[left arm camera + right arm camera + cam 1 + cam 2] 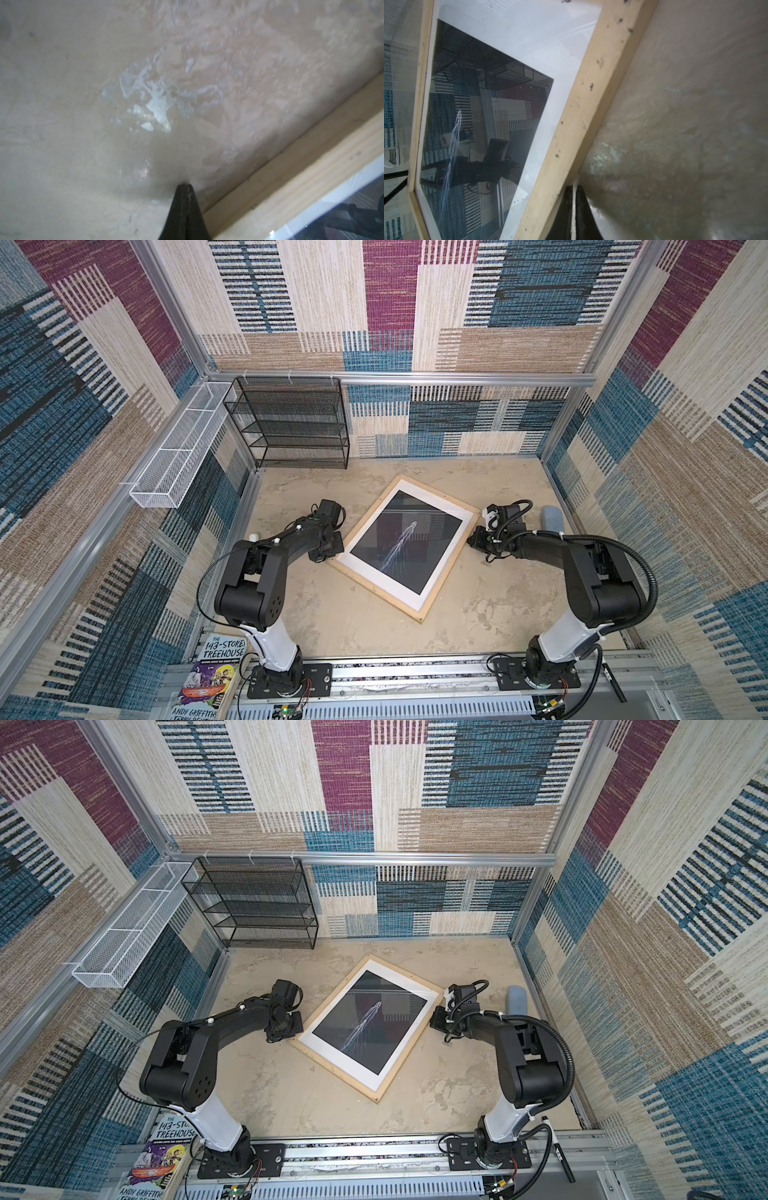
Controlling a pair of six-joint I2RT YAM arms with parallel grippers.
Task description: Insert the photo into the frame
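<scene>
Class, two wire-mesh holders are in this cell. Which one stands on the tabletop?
The black mesh rack with shelves, against the back wall. The white mesh basket is long, narrow and fixed higher up on the side wall.

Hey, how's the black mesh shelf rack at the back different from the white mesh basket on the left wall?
The black wire-mesh shelf rack is black, the long white wire-mesh basket white. The rack stands on the tabletop at the back wall; the basket hangs on the left wall, above it. The rack stacks several tiers; the basket is one narrow trough with dividers. Both are open mesh.
</scene>
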